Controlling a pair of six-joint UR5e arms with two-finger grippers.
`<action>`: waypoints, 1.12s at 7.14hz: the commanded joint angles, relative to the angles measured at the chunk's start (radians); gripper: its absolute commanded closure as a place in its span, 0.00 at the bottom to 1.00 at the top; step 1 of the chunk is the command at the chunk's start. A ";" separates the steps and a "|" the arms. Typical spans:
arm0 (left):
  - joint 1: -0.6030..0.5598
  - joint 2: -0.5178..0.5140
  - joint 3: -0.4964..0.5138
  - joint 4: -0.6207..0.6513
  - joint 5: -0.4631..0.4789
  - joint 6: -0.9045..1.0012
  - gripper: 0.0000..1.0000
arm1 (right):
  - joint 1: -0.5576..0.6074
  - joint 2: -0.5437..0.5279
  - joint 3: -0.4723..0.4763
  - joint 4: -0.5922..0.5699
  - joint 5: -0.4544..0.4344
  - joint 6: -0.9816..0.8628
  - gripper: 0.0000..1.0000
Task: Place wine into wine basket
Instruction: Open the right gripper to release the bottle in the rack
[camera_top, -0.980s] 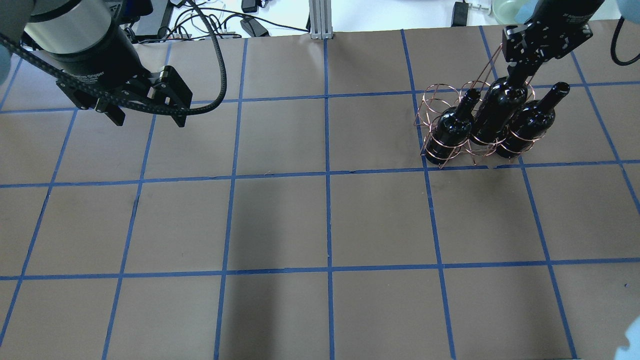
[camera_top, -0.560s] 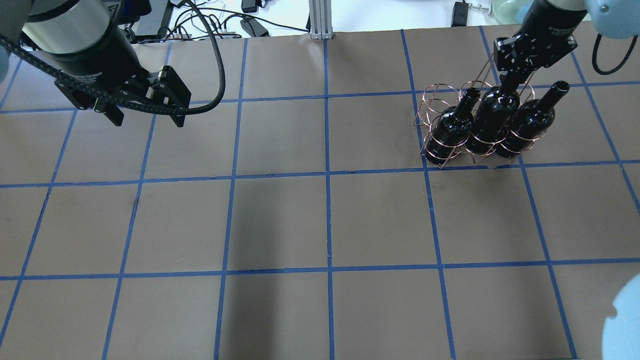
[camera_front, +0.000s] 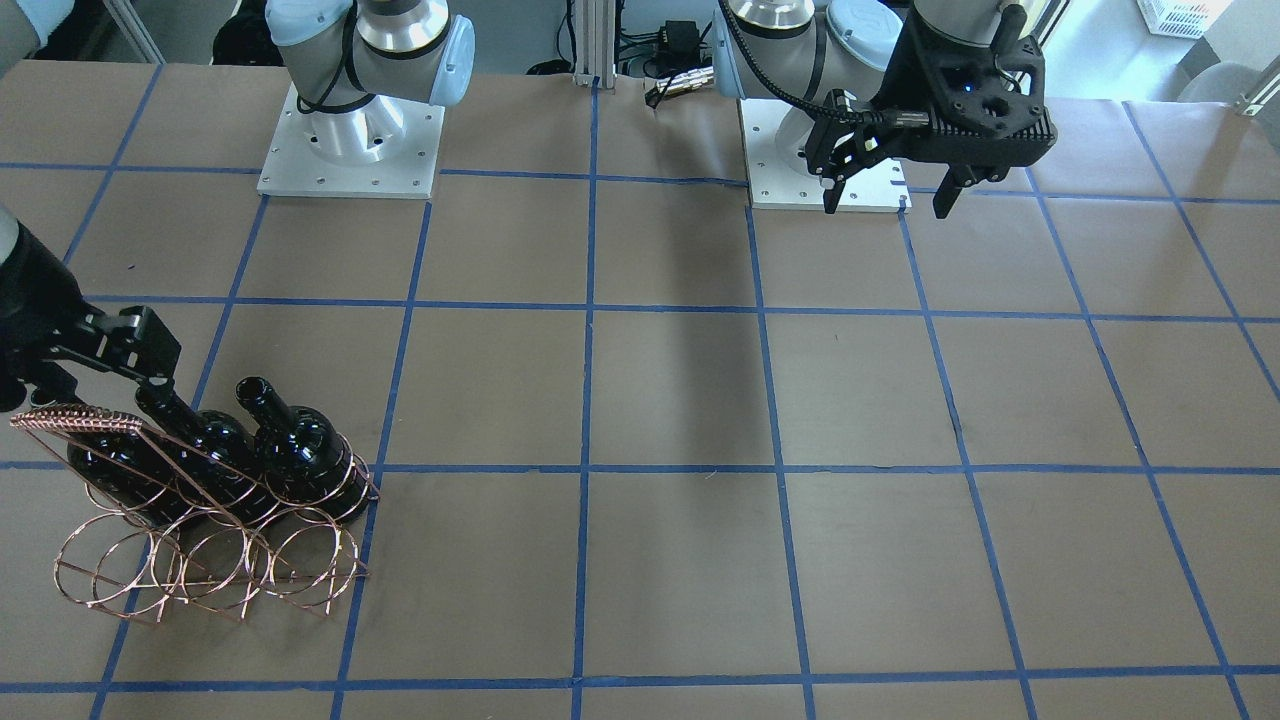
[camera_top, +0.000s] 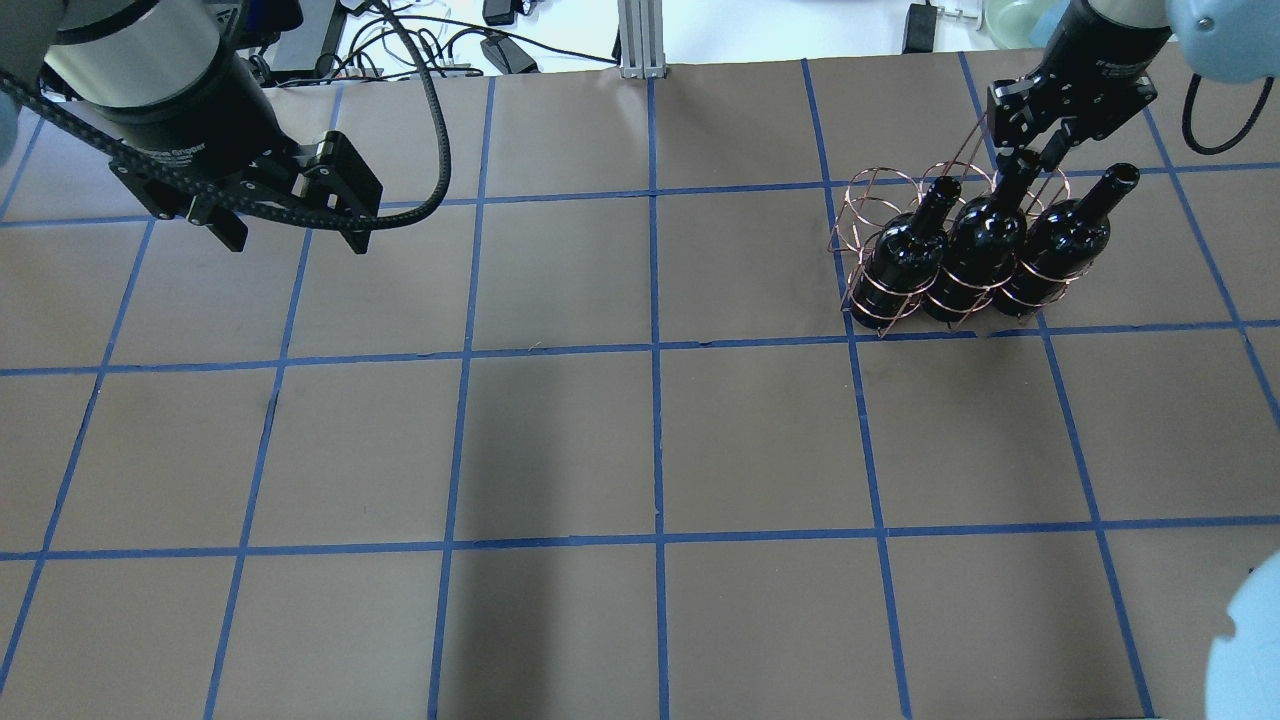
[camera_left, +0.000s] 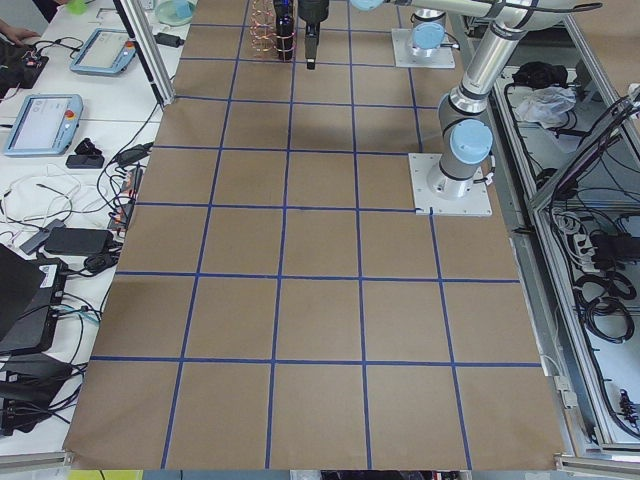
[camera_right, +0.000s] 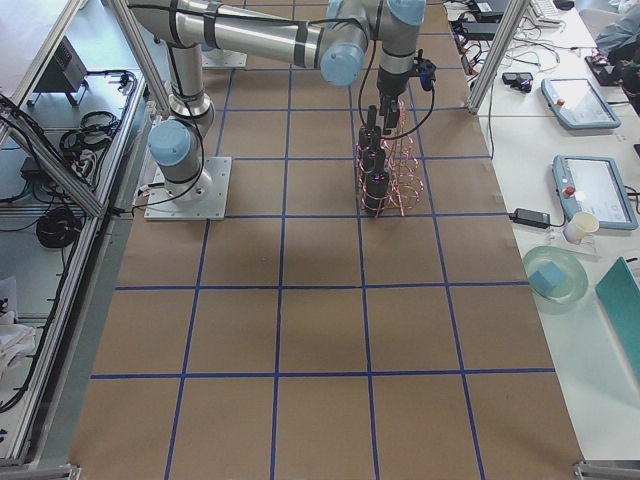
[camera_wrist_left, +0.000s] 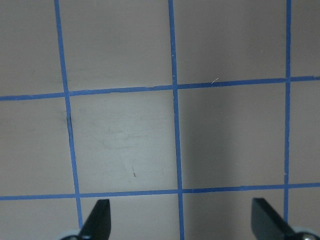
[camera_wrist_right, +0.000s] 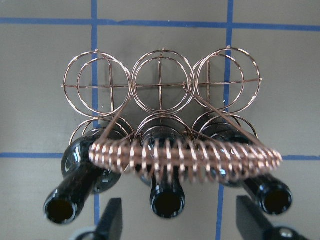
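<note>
The copper wire wine basket (camera_top: 866, 203) stands at the table's far right. Three near-black wine bottles stand in its near row: a left one (camera_top: 905, 257), the middle one (camera_top: 985, 240) and a right one (camera_top: 1066, 238). The far row of rings (camera_wrist_right: 160, 82) is empty. My right gripper (camera_top: 1028, 155) hovers at the top of the middle bottle's neck. In the right wrist view its fingers (camera_wrist_right: 112, 220) stand wide apart, clear of the bottle's mouth (camera_wrist_right: 167, 202), below the braided handle (camera_wrist_right: 190, 157). My left gripper (camera_top: 298, 240) is open and empty over bare table at the far left.
Brown paper with a blue tape grid (camera_top: 655, 350) covers the table. The two arm bases (camera_front: 350, 130) stand at the robot's edge. Cables and power bricks (camera_top: 500, 50) lie beyond the far edge. The left wrist view shows only paper between the left fingers (camera_wrist_left: 100, 220).
My right gripper has lowered the middle bottle into its ring until it stands level with the other two. The gripper now sits at the neck's top. The left arm has barely moved.
</note>
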 joint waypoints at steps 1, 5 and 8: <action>0.003 0.000 0.000 0.000 -0.011 -0.002 0.00 | 0.006 -0.153 -0.007 0.129 -0.012 0.016 0.00; 0.006 0.005 -0.002 0.003 -0.011 -0.075 0.00 | 0.231 -0.222 0.008 0.219 -0.015 0.254 0.00; 0.003 0.005 -0.002 0.000 0.001 -0.075 0.00 | 0.270 -0.220 0.011 0.216 -0.001 0.306 0.00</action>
